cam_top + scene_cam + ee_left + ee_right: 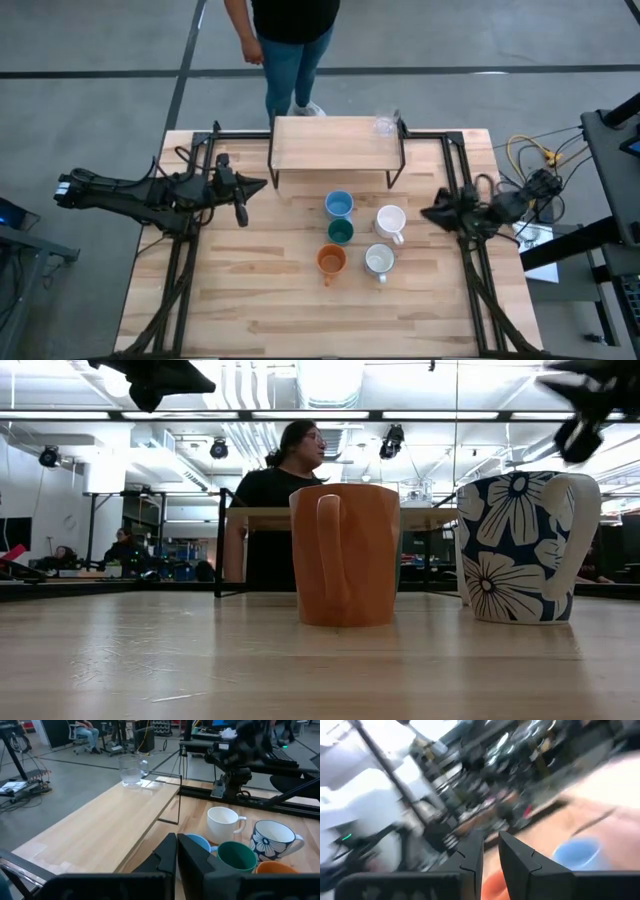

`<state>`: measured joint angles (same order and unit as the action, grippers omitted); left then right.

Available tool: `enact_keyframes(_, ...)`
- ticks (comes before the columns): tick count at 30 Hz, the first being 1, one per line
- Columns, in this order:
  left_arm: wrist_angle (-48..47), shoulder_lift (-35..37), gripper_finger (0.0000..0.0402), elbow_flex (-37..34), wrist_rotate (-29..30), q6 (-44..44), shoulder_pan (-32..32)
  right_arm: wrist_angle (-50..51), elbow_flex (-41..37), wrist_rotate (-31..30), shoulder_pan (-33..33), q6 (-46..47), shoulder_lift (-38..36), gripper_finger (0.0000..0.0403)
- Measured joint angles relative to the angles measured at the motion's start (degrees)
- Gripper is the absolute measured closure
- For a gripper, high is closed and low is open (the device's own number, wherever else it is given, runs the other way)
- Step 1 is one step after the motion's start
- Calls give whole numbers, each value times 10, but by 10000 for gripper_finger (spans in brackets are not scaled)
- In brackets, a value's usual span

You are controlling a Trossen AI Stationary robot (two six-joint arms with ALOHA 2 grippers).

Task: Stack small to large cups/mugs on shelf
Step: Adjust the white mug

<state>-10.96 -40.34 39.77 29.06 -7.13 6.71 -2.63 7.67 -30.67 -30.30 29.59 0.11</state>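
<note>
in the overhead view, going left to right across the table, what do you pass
Left hand → light blue mug → white mug → right hand. The green, orange and floral mugs overlap those columns, so I left them out.
</note>
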Motion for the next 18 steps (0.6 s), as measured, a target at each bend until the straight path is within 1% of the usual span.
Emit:
enact_keyframes(3,0,-1,402,0,0,-1,0,-14,-35,52,0,28,2,349)
enact_keyframes(4,0,0,402,0,0,-1,0,-14,-46,59,0,28,1,349)
enact_keyframes(6,1,-2,402,0,0,-3,0,-6,-69,55,1,25,1,349)
enact_keyframes(7,1,-2,402,0,0,-10,0,-7,-72,58,1,21,5,349)
enact_keyframes(9,0,-1,402,0,0,-21,0,-7,-71,69,2,-36,20,349)
enact_keyframes(12,1,0,402,0,-1,-43,0,-4,-70,69,3,-108,51,349)
enact_keyframes(15,1,0,402,0,-2,-46,0,-4,-70,62,15,-119,95,349)
enact_keyframes(18,2,0,402,0,-7,-46,0,-3,-70,62,28,-138,160,349)
